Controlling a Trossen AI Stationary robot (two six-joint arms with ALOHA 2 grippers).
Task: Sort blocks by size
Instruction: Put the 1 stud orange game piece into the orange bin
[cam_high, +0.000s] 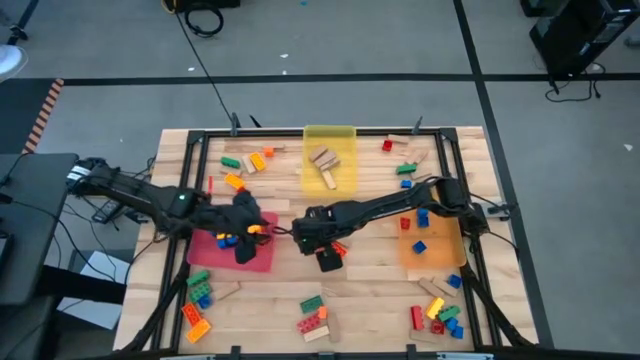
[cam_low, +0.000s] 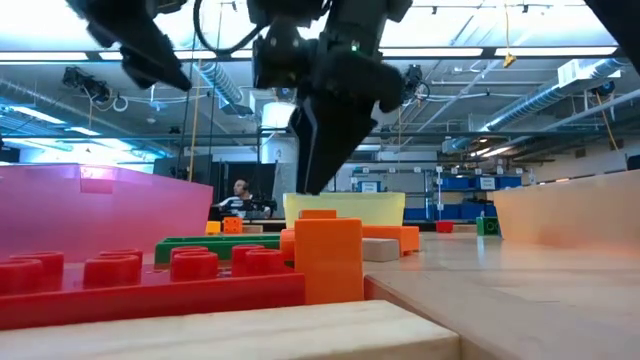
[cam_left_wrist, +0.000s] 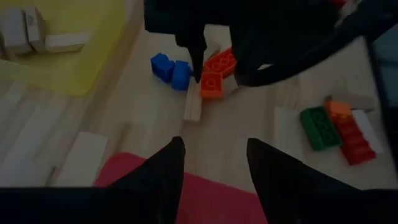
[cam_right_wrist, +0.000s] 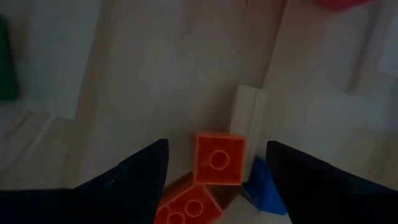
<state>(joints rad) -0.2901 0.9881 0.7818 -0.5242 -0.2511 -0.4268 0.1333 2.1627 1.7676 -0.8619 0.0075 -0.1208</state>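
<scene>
The right hand (cam_right_wrist: 217, 155) hangs over the middle of the surface (cam_high: 370, 270), its 2 fingers spread wide with nothing between them but air; straight below sits a small orange brick (cam_right_wrist: 219, 159) with 1 stud, touching a second orange brick (cam_right_wrist: 186, 208), a blue brick (cam_right_wrist: 261, 186) and a tan wooden block (cam_right_wrist: 250, 118) lying end-on beside it; bare wood lies open on the far side of this small cluster, so the fingers have room on that side. The left hand (cam_left_wrist: 211, 168) sits at the inner edge of the red tray (cam_high: 225, 245), fingers parted about halfway and empty, looking across at the same cluster and at the right arm above it. The blocks lie scattered: a few wooden ones in the yellow tray (cam_high: 330, 165) at the far edge, blue ones on the orange tray (cam_high: 432, 245) at the right, mixed heaps (cam_high: 440, 312) near the front corners, and a red, green and orange group (cam_high: 313, 318) at the front edge; the strip between the trays and the front edge is mostly open.
</scene>
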